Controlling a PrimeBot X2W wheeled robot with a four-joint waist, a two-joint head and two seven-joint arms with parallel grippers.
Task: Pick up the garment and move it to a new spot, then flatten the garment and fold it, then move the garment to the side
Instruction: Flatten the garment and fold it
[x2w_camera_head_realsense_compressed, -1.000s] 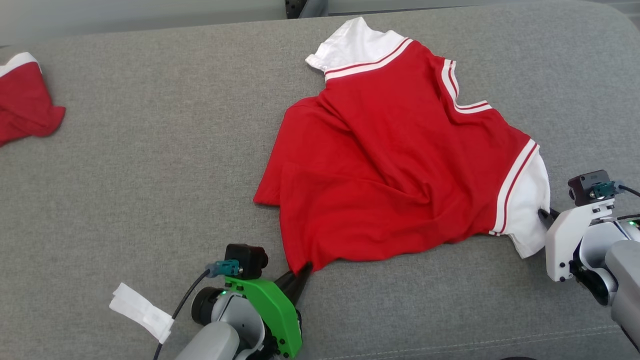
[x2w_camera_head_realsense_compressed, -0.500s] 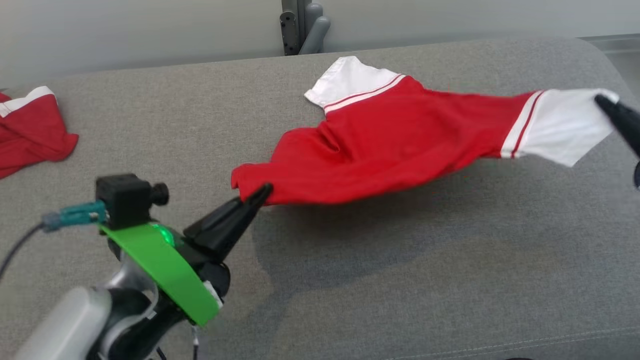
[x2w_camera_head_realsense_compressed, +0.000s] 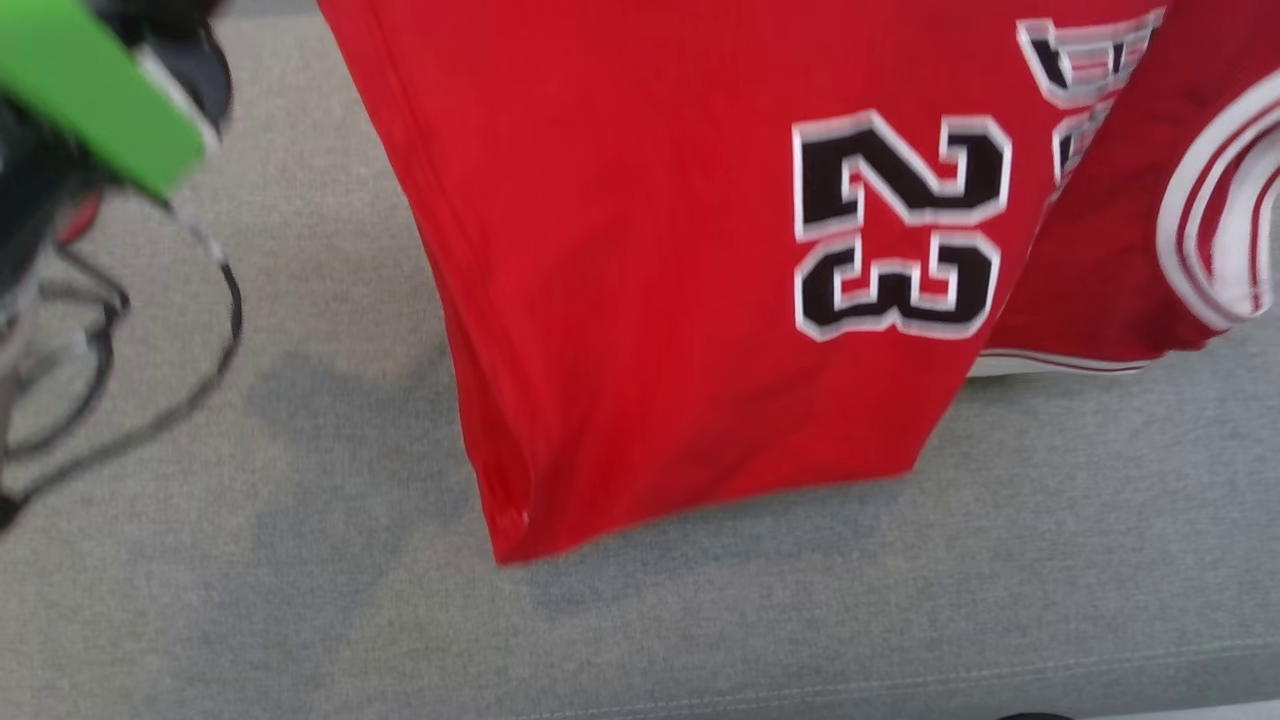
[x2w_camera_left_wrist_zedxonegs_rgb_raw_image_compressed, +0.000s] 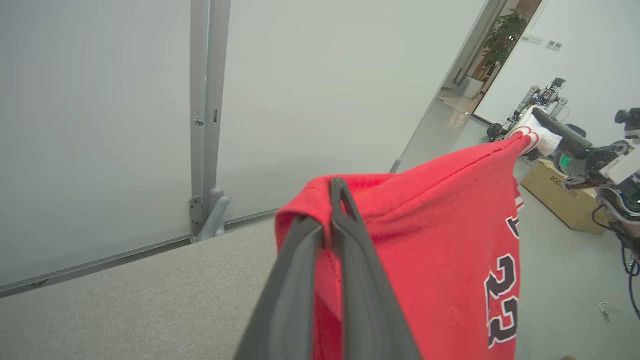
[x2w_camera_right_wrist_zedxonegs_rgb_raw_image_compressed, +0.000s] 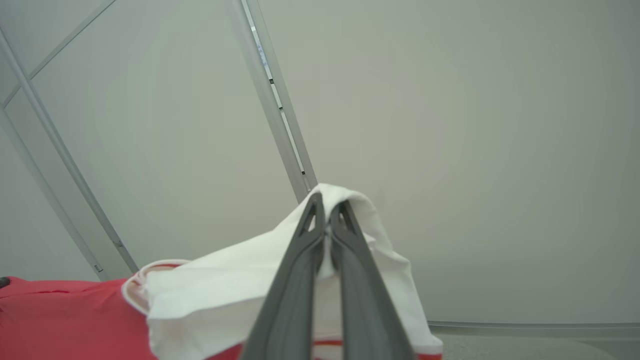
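The red jersey (x2w_camera_head_realsense_compressed: 680, 300) hangs stretched in the air between the two grippers, above the grey upholstered surface (x2w_camera_head_realsense_compressed: 300, 620). In the head view its upper part is cut off by the top edge, and the arm at the upper left is smeared. A black "23" outlined in white sits on the front. The lettering above it is cropped and folded, so it cannot be read. Red and white striped trim runs along the right edge, and a white sleeve shows in the wrist views. The lower corner comes close to the surface, but I cannot tell whether it touches.

Pale wall panels (x2w_camera_left_wrist_zedxonegs_rgb_raw_image_compressed: 100, 125) with grey metal posts fill the background behind the cloth.

The left gripper (x2w_camera_left_wrist_zedxonegs_rgb_raw_image_compressed: 327, 210) has its fingers pressed together on a fold of the red hem, with the cloth bunched over the tips. The right gripper (x2w_camera_right_wrist_zedxonegs_rgb_raw_image_compressed: 328, 205) has its fingers closed tight on the white sleeve, which drapes down on both sides of them.

The left arm's green bracket (x2w_camera_head_realsense_compressed: 90, 90) and its loose cables (x2w_camera_head_realsense_compressed: 215, 290) are blurred at the upper left of the head view.

A cardboard box (x2w_camera_left_wrist_zedxonegs_rgb_raw_image_compressed: 565, 200) sits on the floor beyond the jersey. Further back is a potted plant (x2w_camera_left_wrist_zedxonegs_rgb_raw_image_compressed: 505, 35), too small to make out well.
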